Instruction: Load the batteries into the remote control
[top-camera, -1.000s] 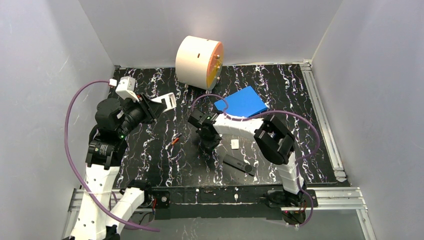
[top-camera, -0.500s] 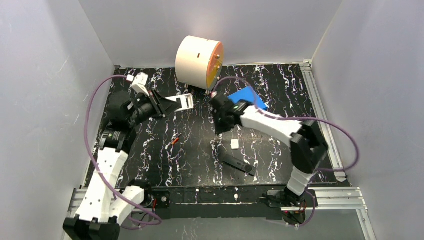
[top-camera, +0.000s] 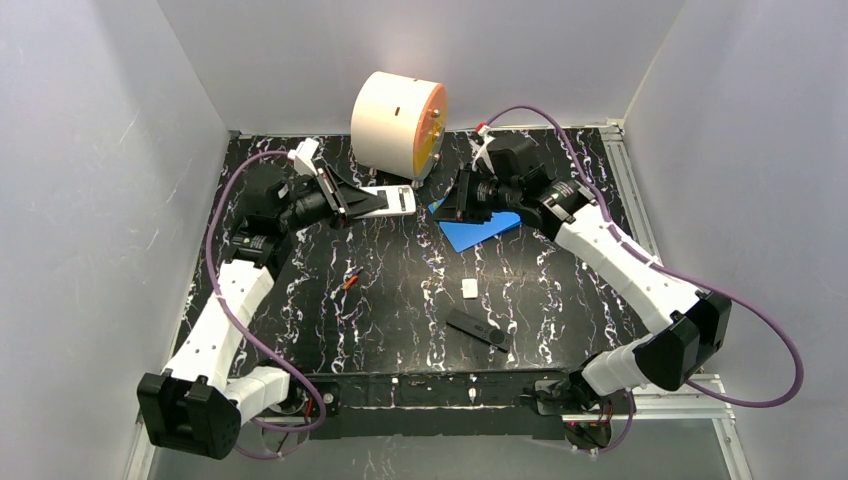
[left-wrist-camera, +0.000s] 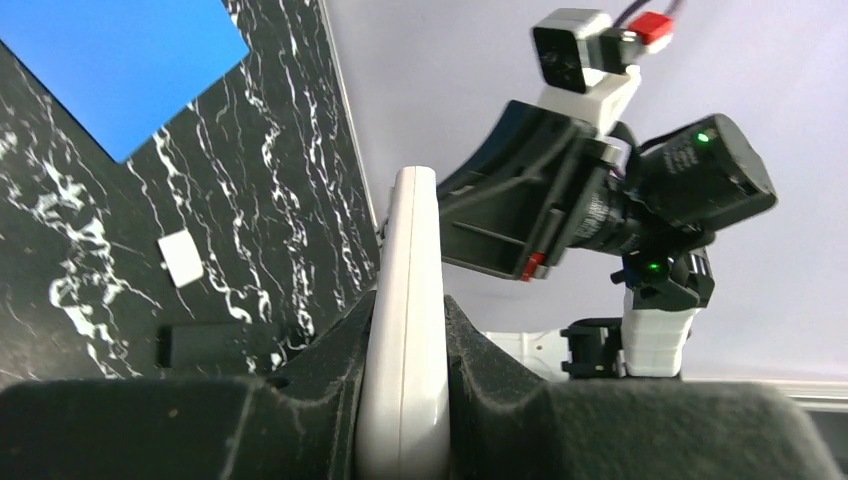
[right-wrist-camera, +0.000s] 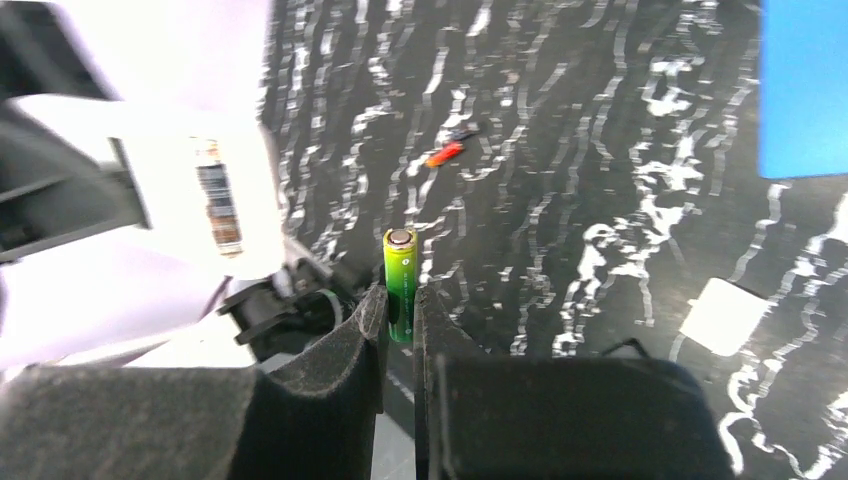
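Right, two pincers, and both are clenched. My left pincer clamps one white remote edge-on, raised above the black marbled mat. My right pincer grips one green battery lengthwise between the pads, its metal end poking past them, in the air close to the white remote. One orange-red battery lies on the mat, well apart from both pincers. A small dark bit sits just beside it, and I cannot tell what it is. One black remote lies nearer my bases, with one small white tile just beyond it. One blue pad lies below my right pincer, and one cream drum stands at the back.
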